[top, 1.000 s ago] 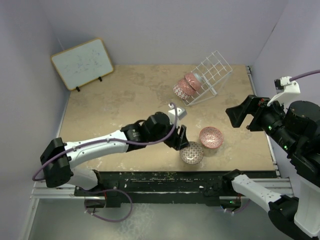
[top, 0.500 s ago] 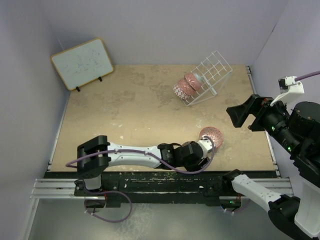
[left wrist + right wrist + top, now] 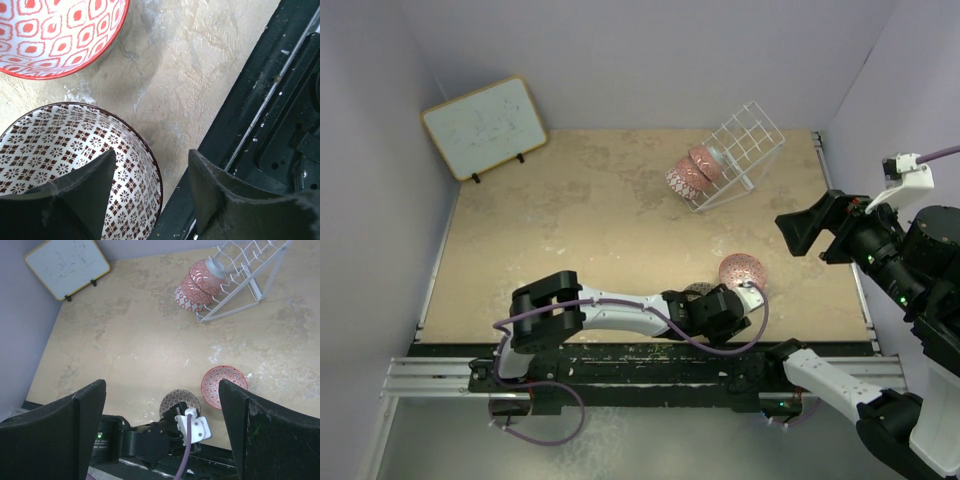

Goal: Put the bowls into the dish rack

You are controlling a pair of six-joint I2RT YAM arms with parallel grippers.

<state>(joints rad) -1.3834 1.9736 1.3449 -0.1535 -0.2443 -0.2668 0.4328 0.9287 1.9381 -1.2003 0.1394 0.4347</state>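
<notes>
- Left hand, fingers parted, straddles the rim of the brown bowl at the worktop front edge, gripping nothing.
- Red bowl sits just beside it.
- Right hand is spread wide and empty.
- The rack holds other bowls.

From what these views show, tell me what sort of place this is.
Probably a robot test cell, not a kitchen: plain walls box in a tan tabletop, two arms are bolted at its near edge, and a dish rack and whiteboard sit as props.

Light is bright, even and diffuse. Shadows are soft, faint beneath the dish rack. No glare. The left gripper is slightly out of focus; the surface is sharp.
</notes>
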